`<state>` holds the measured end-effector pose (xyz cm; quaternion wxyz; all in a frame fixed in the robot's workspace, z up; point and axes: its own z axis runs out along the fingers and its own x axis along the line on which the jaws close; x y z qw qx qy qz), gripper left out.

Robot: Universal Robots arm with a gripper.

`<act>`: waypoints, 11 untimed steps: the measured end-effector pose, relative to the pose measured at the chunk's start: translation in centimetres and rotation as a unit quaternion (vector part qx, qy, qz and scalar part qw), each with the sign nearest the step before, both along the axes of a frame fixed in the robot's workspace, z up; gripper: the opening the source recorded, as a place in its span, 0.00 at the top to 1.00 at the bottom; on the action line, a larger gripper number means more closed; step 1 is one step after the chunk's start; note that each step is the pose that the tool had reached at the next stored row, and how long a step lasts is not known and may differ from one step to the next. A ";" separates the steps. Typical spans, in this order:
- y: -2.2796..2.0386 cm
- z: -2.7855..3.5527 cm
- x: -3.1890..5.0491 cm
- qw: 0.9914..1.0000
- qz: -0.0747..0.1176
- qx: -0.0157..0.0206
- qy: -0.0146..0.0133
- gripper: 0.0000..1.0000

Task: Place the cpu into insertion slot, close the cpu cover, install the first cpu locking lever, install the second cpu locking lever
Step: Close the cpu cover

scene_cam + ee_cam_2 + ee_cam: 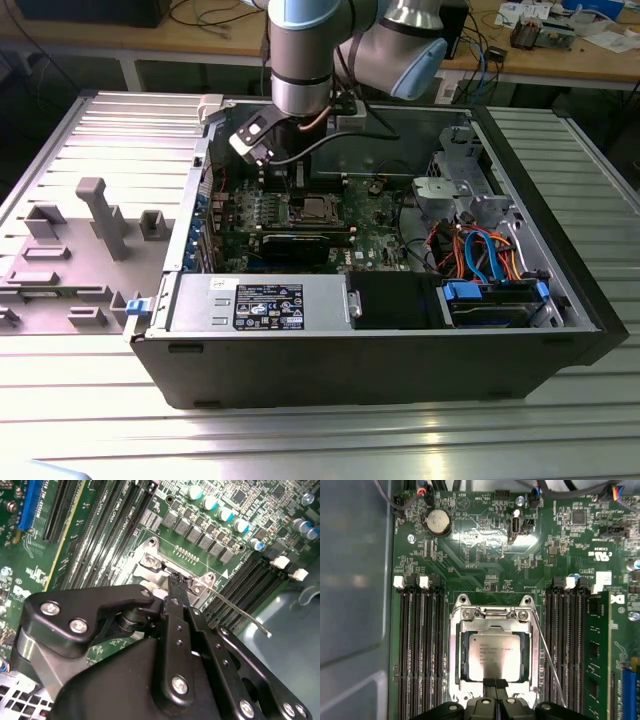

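The cpu (494, 656) is seated in the slot (462, 600), mid-board (485, 555), with the cover (455, 655) lowered over it. The gripper (495, 684) is clenched empty, its tips set on the cover's edge, apparently to hold it flat. One lever (547, 656) is seen raised beside the slot. Memory slots (420, 650) flank both sides.

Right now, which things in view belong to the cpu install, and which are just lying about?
Job in hand:
cpu, flat inside the cover's window
cpu cover, lying flat around it
locking lever, thin wire beside the cover
gripper, at the cover's edge

Lying about:
coin battery
memory slots
orange and blue cables
grey fixtures outside the case
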<state>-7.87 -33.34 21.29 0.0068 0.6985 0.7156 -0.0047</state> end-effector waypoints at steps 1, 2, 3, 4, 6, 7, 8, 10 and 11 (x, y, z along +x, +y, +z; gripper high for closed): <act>0.00 0.00 0.14 1.000 0.000 0.000 0.000 0.89; 0.00 -0.03 0.45 1.000 0.000 0.000 0.000 0.89; 0.00 -0.06 0.74 1.000 0.000 0.000 0.000 0.89; 0.00 -0.09 1.13 1.000 0.000 0.000 0.000 0.89; 0.00 -0.14 1.87 1.000 0.000 0.000 0.000 0.89; -0.01 -0.15 2.09 1.000 0.000 0.000 0.000 0.89; 0.00 -0.16 2.23 1.000 0.000 0.000 0.000 0.89; -0.01 -0.16 2.51 1.000 0.000 0.000 0.000 0.89; -0.01 -0.16 2.52 1.000 0.000 0.000 0.000 0.89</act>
